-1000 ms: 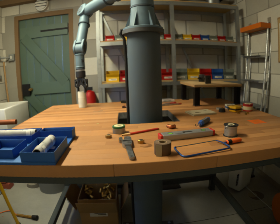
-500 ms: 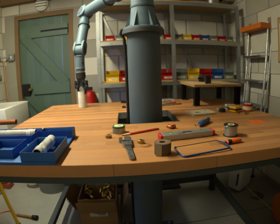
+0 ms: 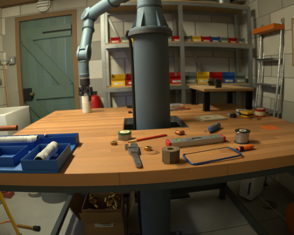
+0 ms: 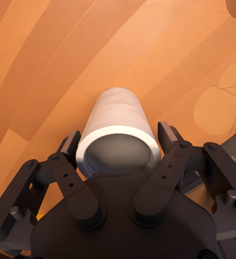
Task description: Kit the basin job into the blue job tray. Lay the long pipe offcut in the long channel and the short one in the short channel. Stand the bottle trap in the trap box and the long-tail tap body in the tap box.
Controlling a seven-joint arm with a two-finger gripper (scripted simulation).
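At the far left corner of the bench a short white pipe offcut [image 3: 86,104] [image 4: 118,135] stands upright on the wood, and my gripper [image 3: 85,94] [image 4: 118,137] hangs open over its top end, empty, with a finger on either side of the rim. At the near left edge sits the blue job tray [image 3: 28,151]. A long white pipe [image 3: 14,139] lies in its long back channel. A white ribbed part [image 3: 47,150] lies tilted in the right-hand box. The box to its left [image 3: 7,154] is empty.
A cardboard box of brass fittings [image 3: 103,210] sits under the bench. The robot's column [image 3: 152,76] rises mid-bench. Tape rolls [image 3: 170,154], a wrench [image 3: 135,154], a spirit level [image 3: 195,140], a blue wire frame [image 3: 212,155] and a wire spool [image 3: 242,135] lie on the near right side.
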